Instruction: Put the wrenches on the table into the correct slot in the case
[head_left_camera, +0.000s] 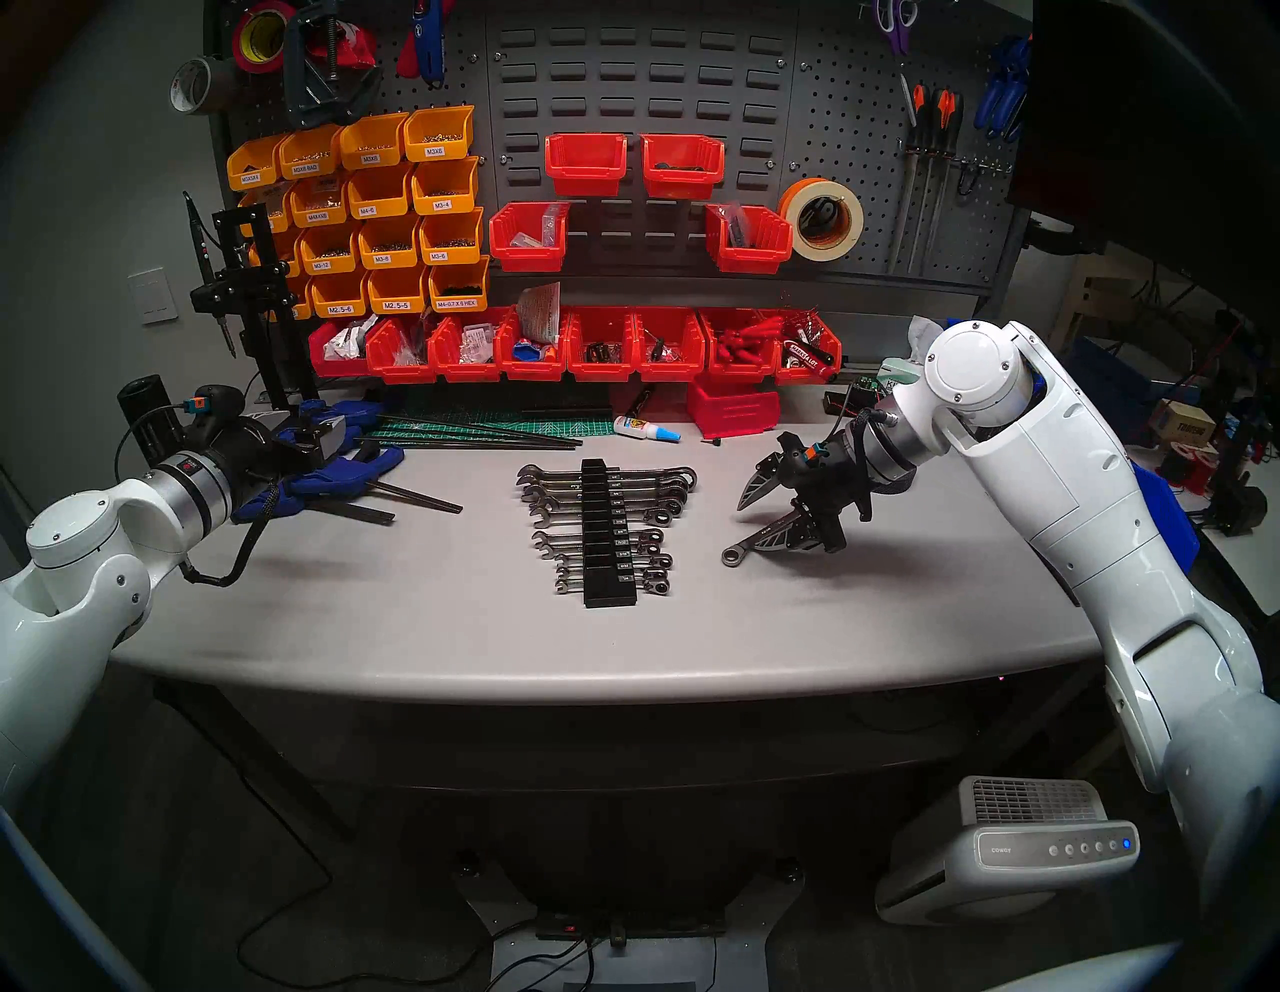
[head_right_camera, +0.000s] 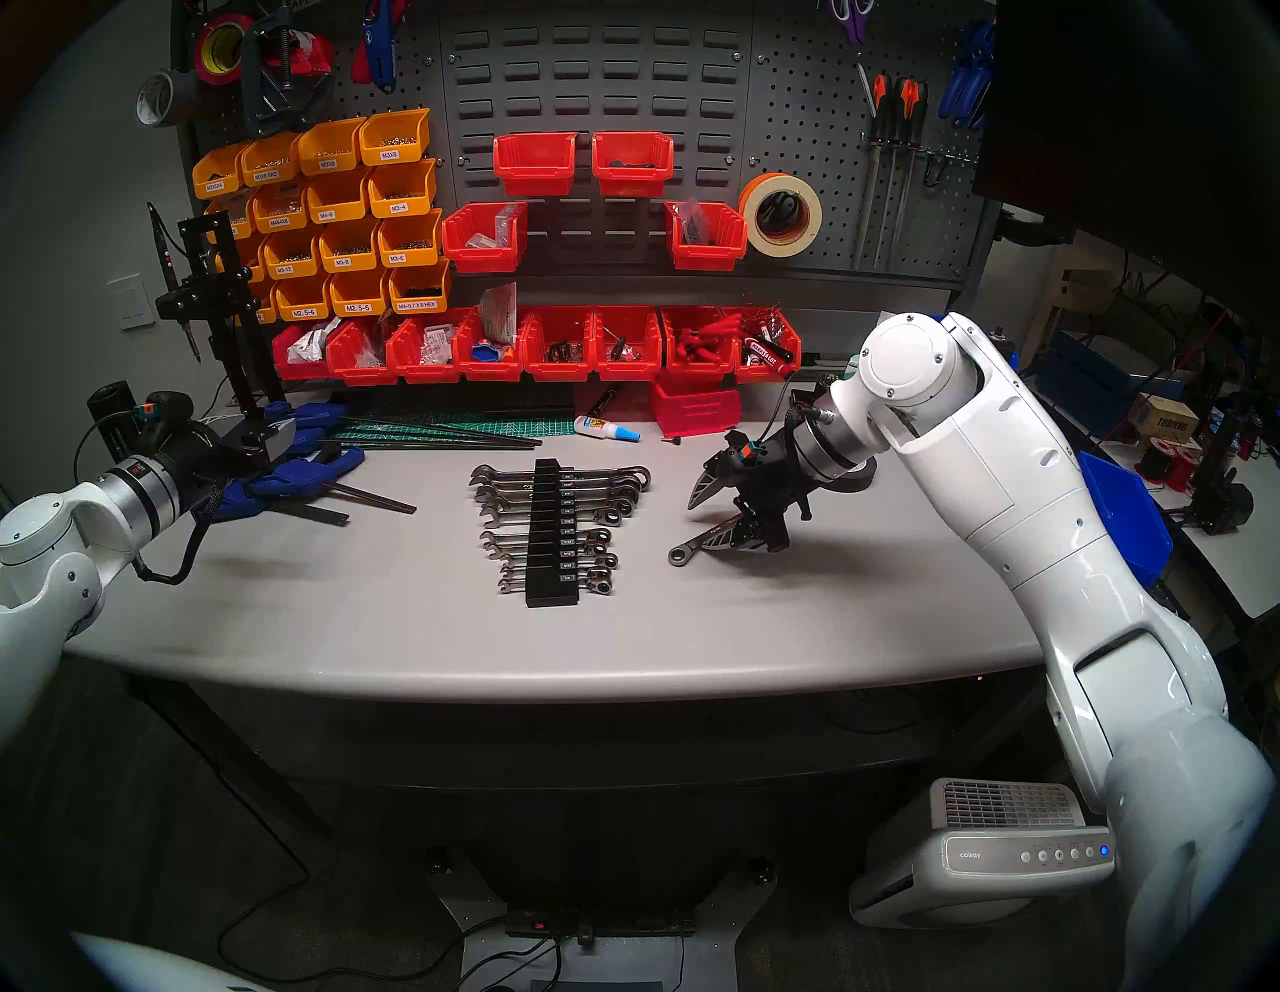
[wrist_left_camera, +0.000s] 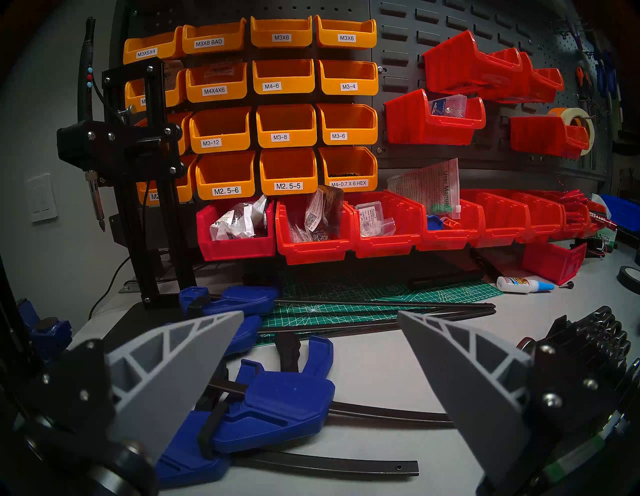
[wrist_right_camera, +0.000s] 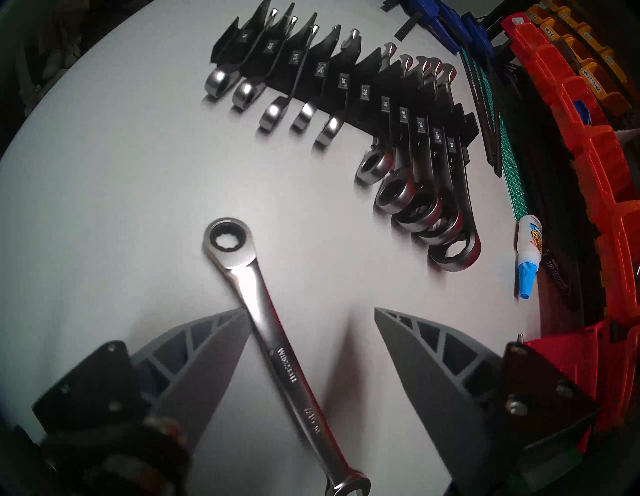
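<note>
A slim chrome combination wrench (head_left_camera: 734, 553) (head_right_camera: 682, 553) lies loose on the grey table (head_left_camera: 415, 609), right of the black rack (head_left_camera: 609, 597) (head_right_camera: 551, 596). In the right wrist view the wrench (wrist_right_camera: 263, 311), marked 7/16, lies between the spread fingers, close to one finger (wrist_right_camera: 207, 350). My right gripper (head_left_camera: 747, 526) (head_right_camera: 692, 526) (wrist_right_camera: 311, 310) is open, low over it. The rack (wrist_right_camera: 367, 65) holds several wrenches; one groove midway (head_left_camera: 602, 524) (wrist_right_camera: 366, 91) is empty, labelled 7/16. My left gripper (head_left_camera: 312, 429) (wrist_left_camera: 320, 311) is open and empty at the far left.
Blue bar clamps (head_left_camera: 332, 478) (wrist_left_camera: 277, 398) lie under my left gripper. Black rods (head_left_camera: 471, 436) and a green cutting mat lie behind the rack. A glue bottle (head_left_camera: 644, 429) (wrist_right_camera: 526, 242) and a loose red bin (head_left_camera: 734, 409) sit behind. Red bins (head_left_camera: 596, 346) line the back.
</note>
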